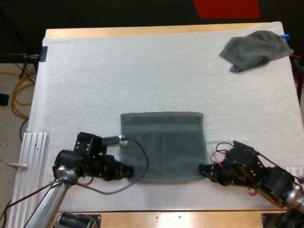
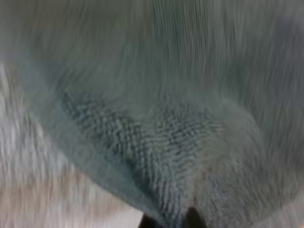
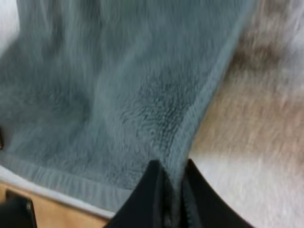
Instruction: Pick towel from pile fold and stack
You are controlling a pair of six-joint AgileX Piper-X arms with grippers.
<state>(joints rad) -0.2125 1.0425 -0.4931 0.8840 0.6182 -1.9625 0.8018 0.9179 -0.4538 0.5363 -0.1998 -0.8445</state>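
Note:
A dark grey-green towel (image 1: 164,145) is spread out over the white mat (image 1: 142,71), its near edge held up by both grippers, close to the table's near edge. My left gripper (image 1: 130,170) is at its near left corner. In the left wrist view the gripper (image 2: 167,221) pinches a raised fold of the towel (image 2: 156,95). At the near right corner sits my right gripper (image 1: 203,168). The right wrist view shows it (image 3: 172,190) shut on the hemmed edge of the towel (image 3: 109,95). A crumpled towel (image 1: 256,49) rests at the mat's far right corner.
The wooden table edge (image 1: 156,218) runs on the near side of both grippers and appears beside the towel's hem (image 3: 61,213). A ribbed metal rail (image 1: 33,156) stands off the mat's left side. Bare mat stretches between the spread towel and the crumpled one.

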